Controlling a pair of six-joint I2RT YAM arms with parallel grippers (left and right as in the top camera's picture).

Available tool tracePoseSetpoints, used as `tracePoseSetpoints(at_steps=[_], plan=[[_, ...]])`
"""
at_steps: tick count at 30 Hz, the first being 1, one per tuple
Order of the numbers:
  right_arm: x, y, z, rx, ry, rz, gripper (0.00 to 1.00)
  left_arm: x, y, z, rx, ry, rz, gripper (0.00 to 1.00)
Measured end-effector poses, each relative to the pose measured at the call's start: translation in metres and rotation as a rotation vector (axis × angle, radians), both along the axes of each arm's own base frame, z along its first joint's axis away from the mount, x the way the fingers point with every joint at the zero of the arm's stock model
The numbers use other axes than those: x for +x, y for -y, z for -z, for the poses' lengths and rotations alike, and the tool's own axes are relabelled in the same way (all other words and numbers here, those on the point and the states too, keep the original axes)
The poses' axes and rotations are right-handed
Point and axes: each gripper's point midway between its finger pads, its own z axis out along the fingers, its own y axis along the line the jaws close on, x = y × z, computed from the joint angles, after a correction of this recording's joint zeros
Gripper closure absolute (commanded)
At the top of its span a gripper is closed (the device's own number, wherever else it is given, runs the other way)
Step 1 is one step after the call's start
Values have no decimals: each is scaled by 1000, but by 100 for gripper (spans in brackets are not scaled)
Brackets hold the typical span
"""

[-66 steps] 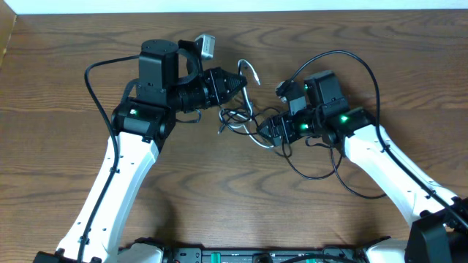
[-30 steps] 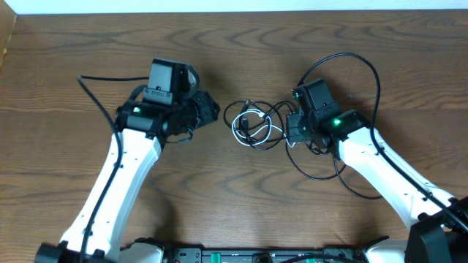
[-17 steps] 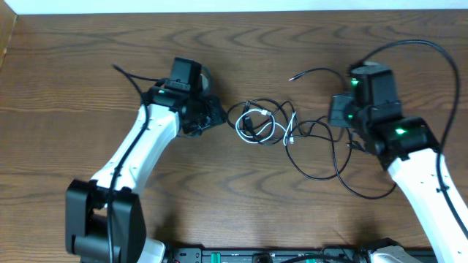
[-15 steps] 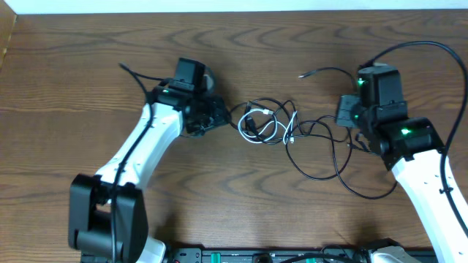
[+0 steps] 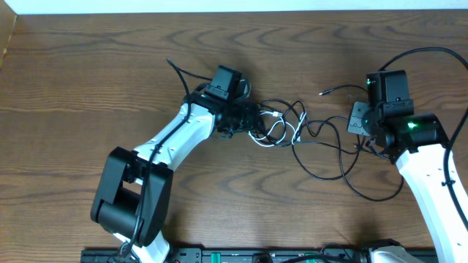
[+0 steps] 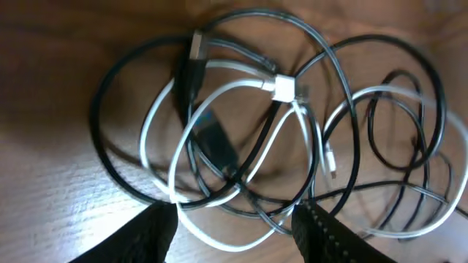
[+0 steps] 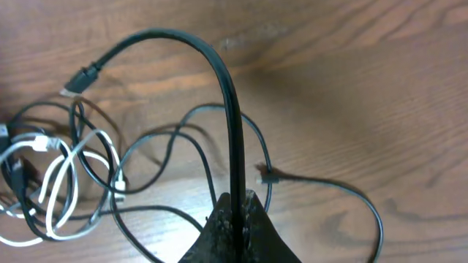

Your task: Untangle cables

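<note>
The cables [image 5: 281, 126] lie knotted at mid-table: a white cord [image 6: 219, 95] with a small white plug [image 6: 284, 88] looped through several thin black cords [image 6: 117, 175]. My left gripper [image 5: 254, 120] hovers at the knot's left edge, open; in the left wrist view the gripper [image 6: 238, 228] straddles a white loop with both fingers apart from it. My right gripper [image 5: 357, 123] is to the right of the knot, shut on a black cable [image 7: 232, 124]. That cable arches away from the gripper [image 7: 235, 210] to a free plug end [image 7: 80, 82].
Loose black cable loops [image 5: 344, 172] trail over the table in front of the right arm. The thicker black arm wire [image 5: 431, 55] arcs above the right wrist. A pale strip [image 5: 234, 6] runs along the table's far edge.
The left arm has come down to the knot, and its jaws have widened. The right gripper has moved right with the black cable, stretching the knot rightward.
</note>
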Motion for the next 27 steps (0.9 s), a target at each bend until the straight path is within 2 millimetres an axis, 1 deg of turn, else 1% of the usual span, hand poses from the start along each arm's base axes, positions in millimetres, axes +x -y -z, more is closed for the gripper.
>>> tracePoseSetpoints(at_steps=[2,3,8,13,15,22,27], plan=[[-2,-1,1,3,-10,-2,78,0,3,1,19,16,-7,44],[-2,-1,2,5,-12,0,76,0,5,2,30,21,-9,44],[-4,-1,3,9,-20,-2,75,-4,15,3,59,47,3,44],[-4,-4,3,21,-23,-8,74,-3,14,7,107,68,-10,44],[-4,-5,3,25,-23,-11,74,-3,13,10,119,62,-19,44],[-4,-5,4,30,-24,-13,73,-5,9,35,157,7,-51,44],[-4,-6,3,31,-24,-13,73,-5,9,39,161,-1,-59,44]])
